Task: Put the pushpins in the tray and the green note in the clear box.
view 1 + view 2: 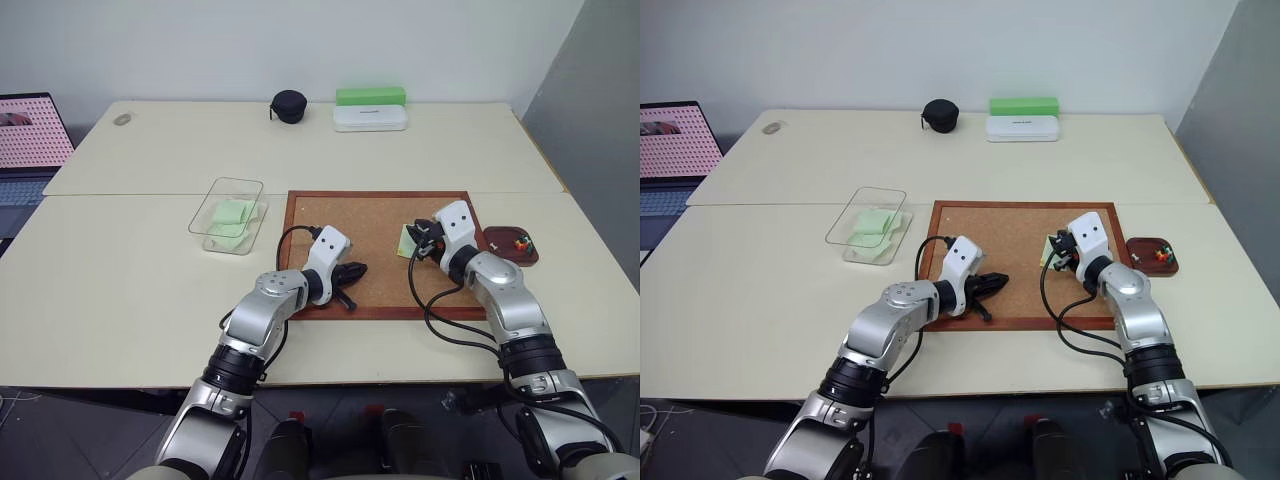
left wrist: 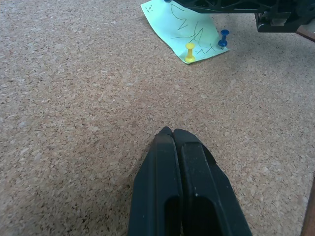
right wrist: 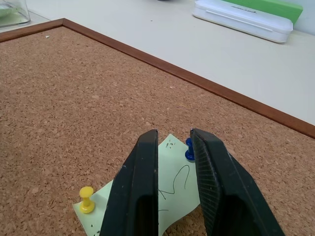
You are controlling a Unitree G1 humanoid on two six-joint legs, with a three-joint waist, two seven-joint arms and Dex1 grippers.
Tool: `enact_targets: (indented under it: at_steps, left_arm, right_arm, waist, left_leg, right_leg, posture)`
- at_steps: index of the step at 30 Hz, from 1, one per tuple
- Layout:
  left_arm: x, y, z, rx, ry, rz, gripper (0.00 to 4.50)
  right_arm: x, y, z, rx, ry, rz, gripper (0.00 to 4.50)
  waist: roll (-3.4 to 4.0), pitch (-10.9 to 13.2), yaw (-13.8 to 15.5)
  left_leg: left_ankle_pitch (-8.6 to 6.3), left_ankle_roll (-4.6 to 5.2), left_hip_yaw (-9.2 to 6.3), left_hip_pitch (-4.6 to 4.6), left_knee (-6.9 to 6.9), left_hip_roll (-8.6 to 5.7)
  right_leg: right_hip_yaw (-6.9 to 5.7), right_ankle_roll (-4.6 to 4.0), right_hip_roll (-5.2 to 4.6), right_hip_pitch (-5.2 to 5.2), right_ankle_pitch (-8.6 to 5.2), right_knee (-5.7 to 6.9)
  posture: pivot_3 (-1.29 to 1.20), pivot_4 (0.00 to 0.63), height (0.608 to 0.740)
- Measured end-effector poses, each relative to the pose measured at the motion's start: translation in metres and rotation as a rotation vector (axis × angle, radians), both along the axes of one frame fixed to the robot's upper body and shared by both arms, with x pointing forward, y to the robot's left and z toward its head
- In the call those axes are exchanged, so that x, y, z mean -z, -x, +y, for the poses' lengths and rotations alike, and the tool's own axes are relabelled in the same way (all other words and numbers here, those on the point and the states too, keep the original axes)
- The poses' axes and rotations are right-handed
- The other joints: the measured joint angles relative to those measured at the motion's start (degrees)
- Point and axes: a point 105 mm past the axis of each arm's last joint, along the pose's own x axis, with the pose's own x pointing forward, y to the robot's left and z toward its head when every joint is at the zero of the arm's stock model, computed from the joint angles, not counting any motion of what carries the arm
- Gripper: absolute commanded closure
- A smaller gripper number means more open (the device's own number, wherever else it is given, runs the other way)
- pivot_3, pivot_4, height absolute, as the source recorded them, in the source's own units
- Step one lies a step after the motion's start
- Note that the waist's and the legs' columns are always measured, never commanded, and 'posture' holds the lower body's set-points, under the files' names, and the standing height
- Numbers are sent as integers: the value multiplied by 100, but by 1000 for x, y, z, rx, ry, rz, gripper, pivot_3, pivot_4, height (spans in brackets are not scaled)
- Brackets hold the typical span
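Corkboard (image 3: pixel 74 98): scribbled green note (image 3: pixel 174 194) (3 pins)

corkboard (image 3: pixel 74 93): rough, grainy cork, wood-framed
green note (image 2: pixel 184 29): thin matt paper
clear box (image 1: pixel 228 213): glossy transparent plastic
pushpins (image 2: pixel 190 51): smooth plastic heads

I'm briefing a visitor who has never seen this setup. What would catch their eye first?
Probably the corkboard mid-table, where a green note is pinned by a yellow pushpin and two blue pushpins. The right gripper hovers over the note, jaws apart; the left gripper rests shut on the cork.
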Motion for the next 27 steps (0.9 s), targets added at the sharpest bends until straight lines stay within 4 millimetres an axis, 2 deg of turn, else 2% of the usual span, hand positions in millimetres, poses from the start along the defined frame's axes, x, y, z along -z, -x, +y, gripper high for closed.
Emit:
enact_targets:
  at_steps: [4, 7, 10, 17, 20, 23, 27]
  left_arm:
    - [0, 0, 0, 0, 0, 1, 4500]
    - [0, 0, 0, -1, 0, 1, 4500]
    - [0, 0, 0, -1, -1, 2, 4500]
    - [0, 1, 0, -6, -2, 5, 4500]
    - [1, 1, 1, -9, -1, 4, 4500]
    - [1, 2, 1, -9, -1, 4, 4500]
    - [1, 2, 1, -9, -1, 4, 4500]
  right_arm:
    - [4, -1, -1, 9, 4, 12, 3401]
    - [8, -1, -3, 17, 7, 27, 3841]
    - [9, -1, -3, 20, 6, 30, 4488]
    - [9, -2, -3, 22, 7, 28, 4496]
    - [3, -1, -1, 2, -12, 13, 4040]
    - [-7, 1, 3, -23, -39, -15, 3263]
    - [-16, 2, 5, -37, -61, -41, 2554]
  waist:
    - [0, 0, 0]
    - [0, 0, 0]
    - [0, 0, 0]
    - [0, 0, -2]
    - [0, 0, -6]
    - [0, 0, -7]
    - [0, 0, -7]
  left_leg:
    - [0, 0, 0, 0, 0, 0]
    - [0, 0, 0, 0, 0, 0]
    - [0, 0, 0, 0, 0, 0]
    - [0, 0, 0, 0, 0, 0]
    - [0, 0, 0, 0, 0, 1]
    - [0, 0, 0, 0, 0, 1]
    - [0, 0, -1, 0, 0, 1]
  right_leg:
    - [0, 0, 0, 0, 0, 0]
    - [0, -1, 0, 0, 1, 0]
    - [0, -1, 0, 0, 0, 0]
    - [0, -1, 0, 0, 0, 0]
    - [0, 0, 0, 0, 0, 0]
    - [0, 0, 1, 0, 0, 0]
    - [0, 0, 0, 0, 0, 0]
  posture:
    - [0, 150, 740]
    - [0, 150, 740]
    - [0, 150, 740]
    - [0, 150, 740]
    - [0, 150, 740]
    - [0, 150, 740]
    - [0, 150, 740]
